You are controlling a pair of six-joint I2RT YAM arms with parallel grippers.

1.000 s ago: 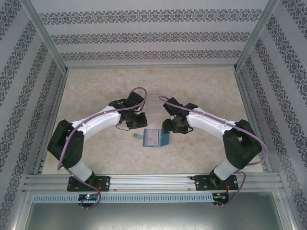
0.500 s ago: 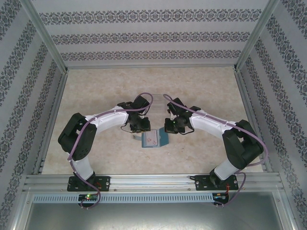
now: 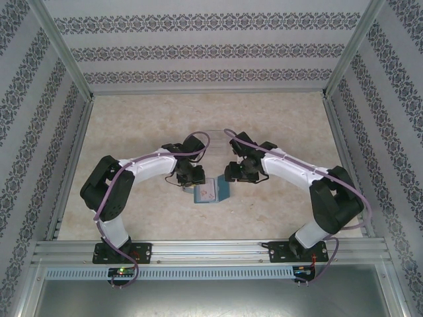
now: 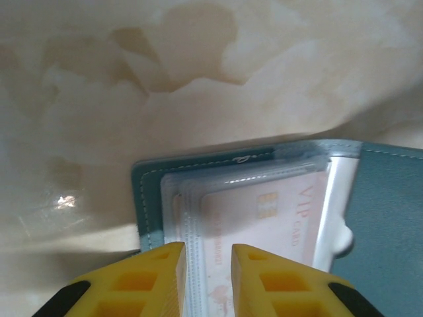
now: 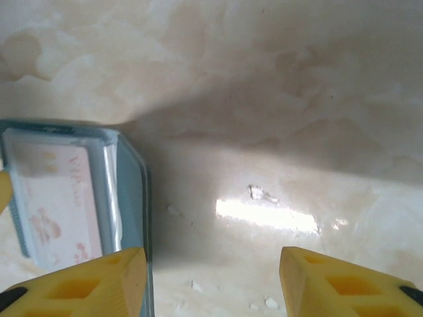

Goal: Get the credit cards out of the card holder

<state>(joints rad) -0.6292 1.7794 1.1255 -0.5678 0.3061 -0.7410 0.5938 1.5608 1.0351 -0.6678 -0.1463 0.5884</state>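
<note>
The table (image 3: 145, 125) has a beige, marbled top, glossy enough to throw back a bright streak of light, with a few tiny pale specks (image 5: 264, 302) scattered on it in the right wrist view. Near its middle the teal-blue card holder (image 3: 212, 191) (image 4: 386, 231) (image 5: 135, 178) lies flat and open, a pale pinkish card (image 4: 264, 218) marked "VIP" showing through a clear sleeve inside. Just behind it a clear plastic tray (image 3: 211, 136) rests on the table, faint and hard to make out.
</note>
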